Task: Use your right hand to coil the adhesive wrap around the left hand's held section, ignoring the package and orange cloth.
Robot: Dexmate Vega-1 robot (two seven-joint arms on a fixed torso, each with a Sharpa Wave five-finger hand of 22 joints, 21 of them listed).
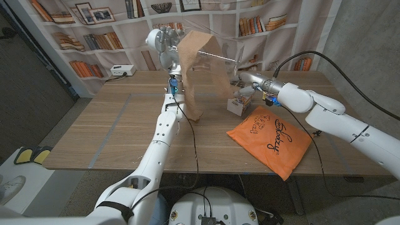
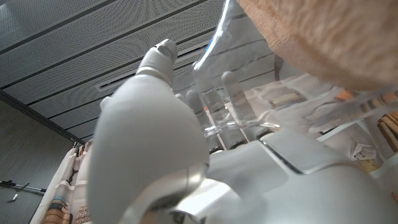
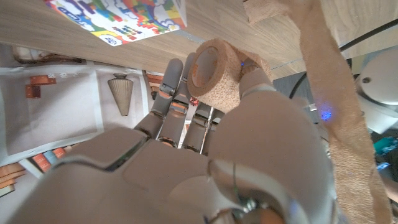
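We hold our left hand [image 1: 164, 45] up high over the far side of the table [image 1: 125, 125], at about 11 o'clock from the middle. The wrap [image 1: 199, 69] hangs from it as a wide tan band that drops down to the table. The hand grips a clear plastic thing that the band is draped over, though we cannot see just how the fingers close on it.

Our right hand [image 1: 242, 80] is at about 1 o'clock, well apart from the left hand. It grips the roll [image 3: 214, 73], which sits between the thumb and fingers [image 3: 177, 93]. A stretch of wrap runs across from the roll to the left hand.

The box [image 1: 236, 104] sits just under the right hand. The cloth [image 1: 270, 139] lies at about 4 o'clock. We leave both alone.

How far along are we? We think we are early on. A long piece is pulled off the roll, but we cannot see any turns wound round the held part yet. What is left is the main job: carry the roll round and round the left hand's part until the loose band is coiled up.
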